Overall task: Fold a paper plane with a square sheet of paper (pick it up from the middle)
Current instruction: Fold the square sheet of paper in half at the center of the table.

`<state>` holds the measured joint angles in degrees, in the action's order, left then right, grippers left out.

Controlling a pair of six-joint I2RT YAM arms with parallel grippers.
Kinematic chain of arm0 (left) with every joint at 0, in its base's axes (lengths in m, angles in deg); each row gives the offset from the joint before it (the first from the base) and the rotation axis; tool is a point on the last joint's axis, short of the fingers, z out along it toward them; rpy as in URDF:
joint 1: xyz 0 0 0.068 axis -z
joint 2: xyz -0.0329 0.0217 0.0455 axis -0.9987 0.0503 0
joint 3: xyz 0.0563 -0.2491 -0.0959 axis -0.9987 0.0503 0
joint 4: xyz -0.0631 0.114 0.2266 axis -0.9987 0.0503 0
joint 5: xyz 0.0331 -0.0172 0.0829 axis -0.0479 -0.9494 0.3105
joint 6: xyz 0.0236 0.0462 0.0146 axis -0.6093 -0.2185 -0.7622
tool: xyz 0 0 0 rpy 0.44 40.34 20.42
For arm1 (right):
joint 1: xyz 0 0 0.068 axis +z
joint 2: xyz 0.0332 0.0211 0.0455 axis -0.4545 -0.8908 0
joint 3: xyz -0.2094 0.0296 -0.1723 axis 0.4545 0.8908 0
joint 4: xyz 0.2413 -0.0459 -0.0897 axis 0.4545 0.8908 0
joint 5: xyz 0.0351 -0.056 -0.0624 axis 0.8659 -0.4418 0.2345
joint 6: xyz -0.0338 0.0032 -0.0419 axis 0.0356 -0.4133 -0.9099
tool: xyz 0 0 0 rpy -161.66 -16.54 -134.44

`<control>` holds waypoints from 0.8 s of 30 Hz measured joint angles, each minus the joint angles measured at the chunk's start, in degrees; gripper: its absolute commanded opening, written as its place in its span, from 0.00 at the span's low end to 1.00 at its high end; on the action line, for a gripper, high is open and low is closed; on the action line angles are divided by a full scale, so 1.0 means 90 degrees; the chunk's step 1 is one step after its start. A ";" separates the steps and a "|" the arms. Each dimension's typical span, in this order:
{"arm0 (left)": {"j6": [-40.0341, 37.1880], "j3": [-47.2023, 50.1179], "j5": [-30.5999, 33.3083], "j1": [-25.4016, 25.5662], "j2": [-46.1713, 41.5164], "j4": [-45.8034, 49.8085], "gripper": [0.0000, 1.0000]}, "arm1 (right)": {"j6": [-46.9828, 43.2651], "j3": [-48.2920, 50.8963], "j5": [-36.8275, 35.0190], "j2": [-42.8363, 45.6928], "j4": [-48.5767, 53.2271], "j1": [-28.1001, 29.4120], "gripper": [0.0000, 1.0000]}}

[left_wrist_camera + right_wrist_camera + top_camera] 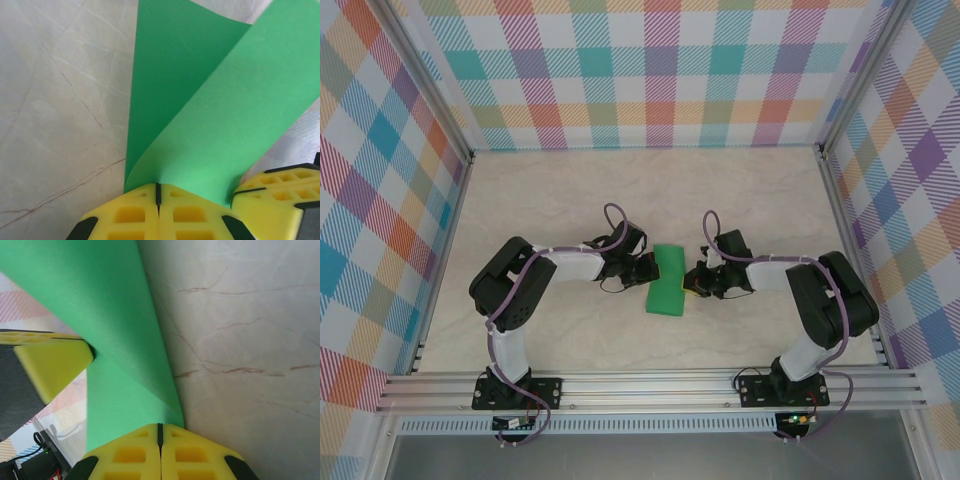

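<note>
Green, one curled square sheet of paper (667,282) sits pinched by two grippers: left gripper (648,268) and right gripper (690,285).

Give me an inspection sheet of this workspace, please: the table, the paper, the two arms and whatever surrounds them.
Surface: pale marble-patterned tabletop with thin brown veins.
Job's things: thin green square sheet of paper, bent over into two layers between the arms; no plane shape yet.
Clutter: nothing seen.
Tools: left tool shut on one edge of the paper; right tool shut on it from the opposite side. The yellow fingers of each meet with no gap.
Cables: purple cables loop along both arms.
Surroundings: pastel checked cloth walls on three sides; grooved metal rail at the near edge, carrying the arm bases.
</note>
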<state>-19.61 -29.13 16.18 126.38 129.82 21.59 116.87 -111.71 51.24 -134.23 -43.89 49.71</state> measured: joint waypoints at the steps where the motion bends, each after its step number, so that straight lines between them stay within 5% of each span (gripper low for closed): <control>1: -0.0010 0.0000 0.0000 0.0000 0.0000 0.0000 0.00 | 0.0000 -0.0017 0.0012 0.0036 0.0005 -0.0010 0.06; 24: -0.0044 -0.0036 0.0002 0.0000 0.0010 0.0063 0.00 | -0.0168 -0.0600 0.0270 -0.0719 -0.0151 -0.0313 0.05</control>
<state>-20.00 -29.46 16.20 126.38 129.91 22.16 115.36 -117.10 53.67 -140.70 -45.25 46.89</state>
